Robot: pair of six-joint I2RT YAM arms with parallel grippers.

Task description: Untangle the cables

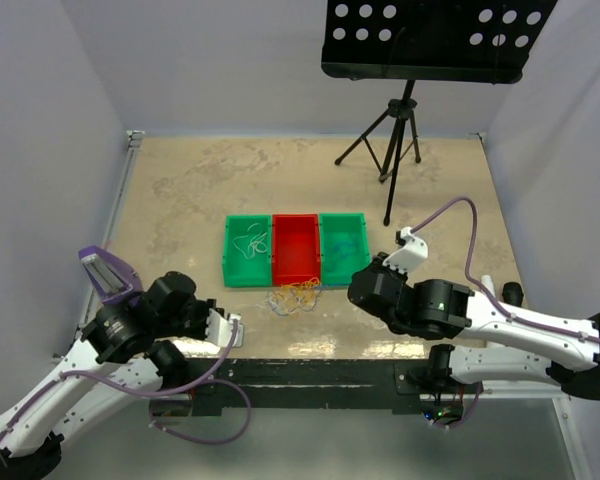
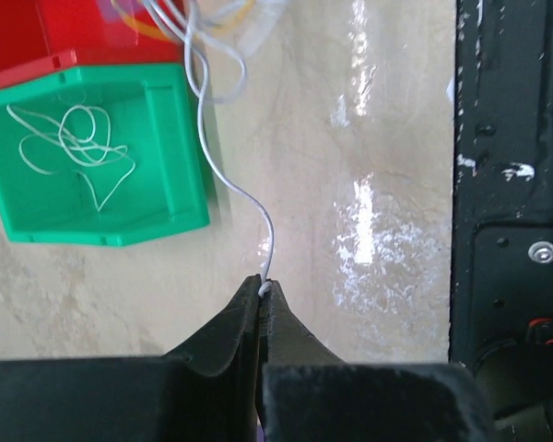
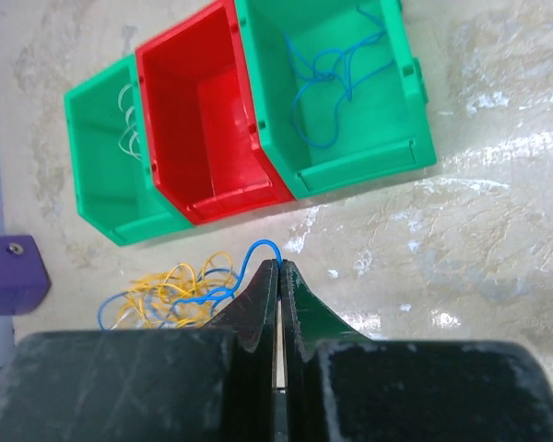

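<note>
left gripper pinches a white cable, right gripper a blue cable; tangle at red bin's 6 o'clock.

The table is a mottled sandy beige with paler, marble-like blotches. Of the three plastic bins, the left green bin and the right green bin are a bright green, and the red bin between them is a vivid red. A whitish cable shows against the left green, a blue cable against the right. The loose tangle is mostly orange-yellow, with a blue strand and a whitish strand running out of it. The left gripper and right gripper are black. The arms are white with black joints and purple hoses. The music stand is black, dotted with round holes.
</note>
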